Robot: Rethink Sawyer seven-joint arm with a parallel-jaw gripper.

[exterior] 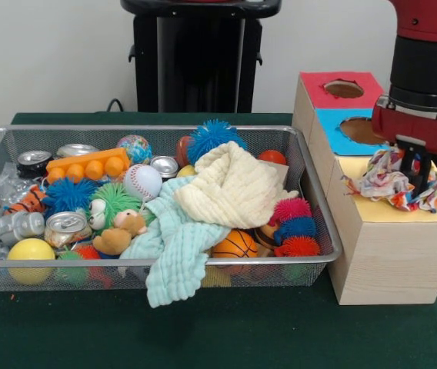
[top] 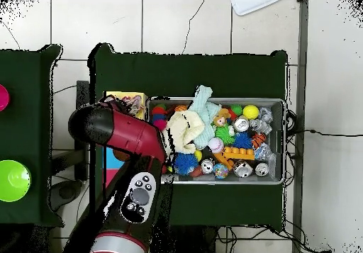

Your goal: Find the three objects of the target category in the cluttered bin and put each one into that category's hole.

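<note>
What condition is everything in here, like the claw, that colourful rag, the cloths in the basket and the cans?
gripper: shut on the patterned cloth, over the yellow box top.
patterned cloth: crumpled, resting on the yellow top.
cream cloth: bunched on the pile.
mint cloth: draped over the basket's front rim.
wire basket: full.
cans: standing upright.

Even, bright indoor light, soft shadows under the wire bin [exterior: 311, 254], no glare.
</note>
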